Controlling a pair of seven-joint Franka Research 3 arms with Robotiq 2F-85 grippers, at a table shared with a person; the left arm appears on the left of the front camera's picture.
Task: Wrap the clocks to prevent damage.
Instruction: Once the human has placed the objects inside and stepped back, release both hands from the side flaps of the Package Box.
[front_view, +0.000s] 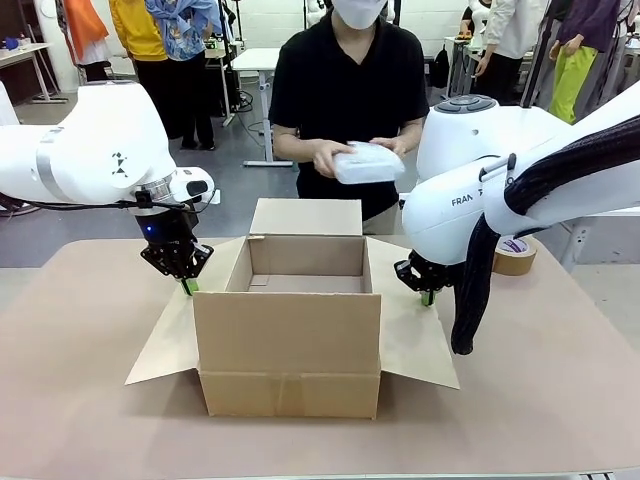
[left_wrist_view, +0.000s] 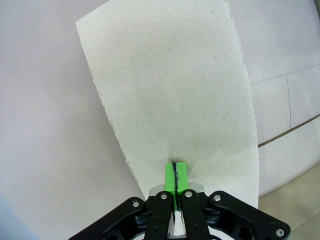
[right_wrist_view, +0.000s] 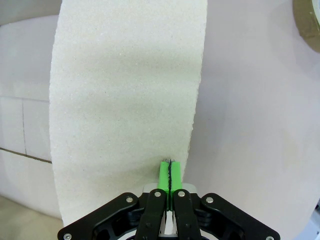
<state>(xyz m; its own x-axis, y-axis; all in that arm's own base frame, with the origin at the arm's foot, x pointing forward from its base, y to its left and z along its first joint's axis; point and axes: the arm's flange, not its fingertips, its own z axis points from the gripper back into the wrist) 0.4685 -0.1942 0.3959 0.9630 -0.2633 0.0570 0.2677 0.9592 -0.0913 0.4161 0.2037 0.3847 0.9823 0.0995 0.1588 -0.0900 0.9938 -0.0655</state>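
A person at the far side holds the clocks (front_view: 367, 163), a flat greyish bubble-wrapped bundle, in both hands above the back of an open cardboard box (front_view: 290, 340). My left gripper (front_view: 188, 286) is shut, its green tips resting on the box's left flap (front_view: 165, 345). In the left wrist view the closed left gripper (left_wrist_view: 175, 167) touches that flap (left_wrist_view: 170, 90). My right gripper (front_view: 428, 297) is shut too, tips down on the right flap (front_view: 415, 330). The right wrist view has the closed right gripper (right_wrist_view: 169, 167) against its flap (right_wrist_view: 125, 90).
A brown tape roll (front_view: 514, 255) lies on the table at the far right, behind my right arm; its edge shows as the tape roll (right_wrist_view: 307, 20) in the right wrist view. The box's back flap leans outward. Other people stand far behind.
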